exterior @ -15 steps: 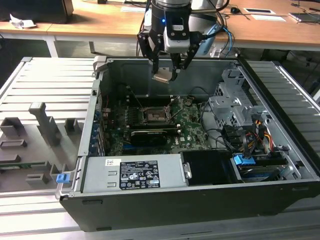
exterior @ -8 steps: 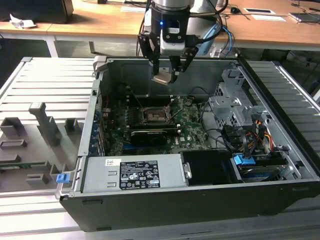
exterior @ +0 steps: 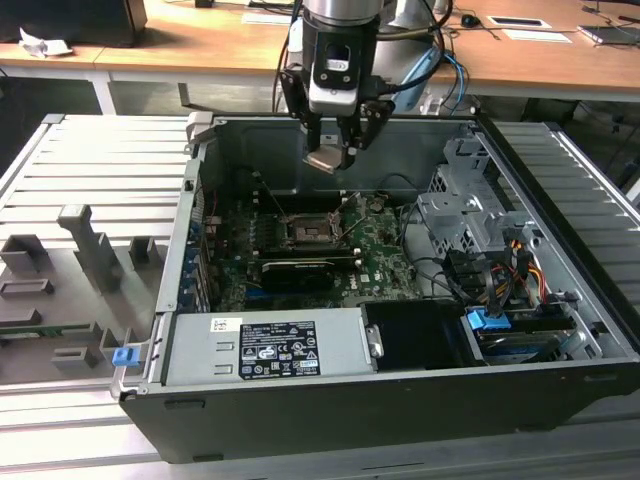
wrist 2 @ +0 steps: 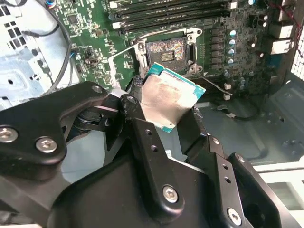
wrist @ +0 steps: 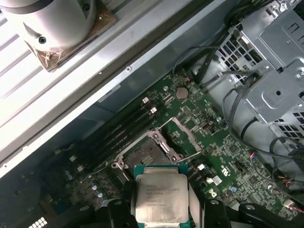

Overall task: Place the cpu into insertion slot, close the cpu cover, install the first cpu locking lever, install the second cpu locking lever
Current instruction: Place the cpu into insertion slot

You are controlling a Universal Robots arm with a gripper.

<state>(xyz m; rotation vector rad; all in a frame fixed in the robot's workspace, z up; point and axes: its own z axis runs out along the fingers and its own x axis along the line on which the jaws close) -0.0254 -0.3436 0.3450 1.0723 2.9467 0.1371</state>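
Silver-grey metal marks the cpu (exterior: 326, 159), which you will find held in the gripper (exterior: 335, 150) above the open computer case (exterior: 560, 330). The fingers (wrist 2: 137, 118) are clamped against two opposite edges of the chip, and its metal top and green border show between them in both wrist views. In the exterior view the chip hangs tilted, clear of the motherboard (exterior: 385, 250) and not in contact with anything beneath it.

You will note the insertion slot (exterior: 312, 230) lies below the chip, near the middle of the board. Its dark pin field is uncovered and nothing sits in it. In the first wrist view the cpu cover (wrist: 185, 133) is swung up off the socket, with green board visible through its window. A thin wire lever (wrist 2: 121, 51) stands released beside the socket in the second wrist view.

The long black memory slots (wrist 2: 171, 12) run just beside the socket. The power supply (exterior: 270, 345) fills the case's near corner on the exterior view's left, and a metal drive cage (exterior: 465, 215) with loose cables (exterior: 500, 275) occupies the exterior view's right. A grey fixture tray (exterior: 70, 270) lies outside the case on the exterior view's left.
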